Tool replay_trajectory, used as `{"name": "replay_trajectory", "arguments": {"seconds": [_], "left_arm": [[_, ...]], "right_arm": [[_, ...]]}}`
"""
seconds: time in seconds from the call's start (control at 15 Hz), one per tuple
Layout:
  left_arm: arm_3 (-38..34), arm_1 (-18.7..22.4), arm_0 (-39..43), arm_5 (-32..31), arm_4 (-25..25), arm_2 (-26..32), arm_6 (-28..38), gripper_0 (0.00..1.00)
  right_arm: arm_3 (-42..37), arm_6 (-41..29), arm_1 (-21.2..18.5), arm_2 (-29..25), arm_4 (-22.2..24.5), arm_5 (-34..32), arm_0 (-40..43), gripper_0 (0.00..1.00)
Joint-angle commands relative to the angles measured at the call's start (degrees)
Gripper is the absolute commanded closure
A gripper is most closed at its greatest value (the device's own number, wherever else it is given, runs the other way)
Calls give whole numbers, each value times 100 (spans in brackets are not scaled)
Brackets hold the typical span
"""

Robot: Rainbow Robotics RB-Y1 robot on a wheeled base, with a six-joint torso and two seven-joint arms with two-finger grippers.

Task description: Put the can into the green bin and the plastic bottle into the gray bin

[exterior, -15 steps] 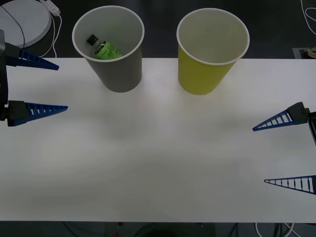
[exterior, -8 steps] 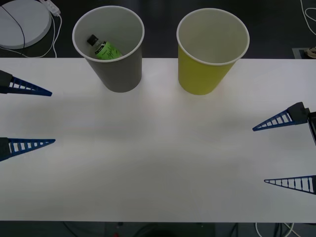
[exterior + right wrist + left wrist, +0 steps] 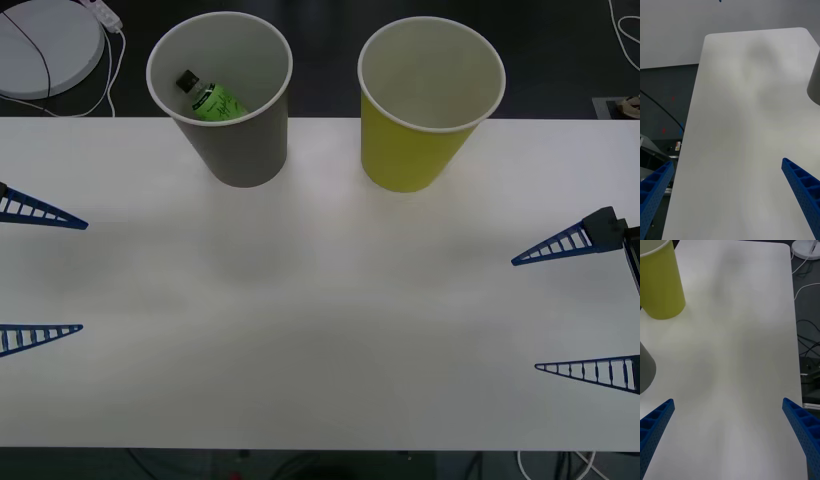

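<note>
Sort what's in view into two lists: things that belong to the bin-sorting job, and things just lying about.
Belongs to the job:
- gray bin, on the table
- bottle, lying inside the gray bin
- green bin, beside the gray bin
- left gripper, open, at the table's left edge
- right gripper, open, at the right edge

Lying about:
- white round disc with cable, beyond the table

left hand (image 3: 40,272): fingers spread, left edge | right hand (image 3: 575,306): fingers spread, right edge

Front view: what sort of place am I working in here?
Probably a lab or test bench, not a home: a plain white table, loose cables on the dark floor, and two paper cups standing in as bins, the gray bin and the green bin.
</note>
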Motion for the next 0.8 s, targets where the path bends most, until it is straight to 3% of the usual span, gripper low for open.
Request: {"name": "replay_trajectory", "arguments": {"seconds": [0.07,0.8], "left_arm": [[8,0,9,-1,54,-4,-67,0],[-1,0,9,-72,81,-4,-138,0]], "right_arm": [[0,0,0,0,0,0,0,0],[0,0,0,0,0,0,0,0]]}}
